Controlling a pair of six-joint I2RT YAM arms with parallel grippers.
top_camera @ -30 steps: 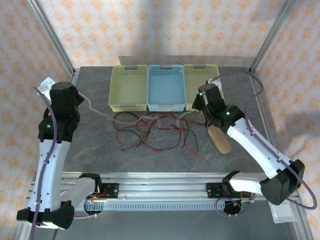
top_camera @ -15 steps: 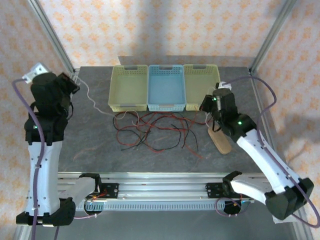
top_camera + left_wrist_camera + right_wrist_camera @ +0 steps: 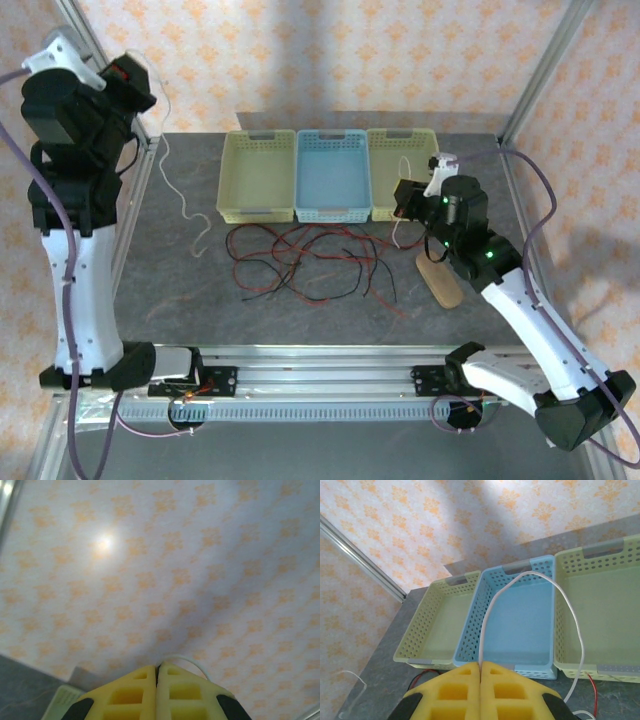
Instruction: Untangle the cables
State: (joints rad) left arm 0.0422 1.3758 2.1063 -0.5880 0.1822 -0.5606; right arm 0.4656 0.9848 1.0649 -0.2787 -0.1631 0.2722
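While the left end effector [image 3: 157,669] hangs high up, well left of the blue basket [image 3: 333,214], I see it clenched on a white cable [image 3: 185,205] that trails down onto the table [image 3: 170,290]. Just right of the basket, the right end effector [image 3: 480,665] is pinched shut on a white loop [image 3: 487,612] arching over the basket. I cannot tell if both are one cable. Red and black cables [image 3: 310,255] lie tangled just in front of the basket.
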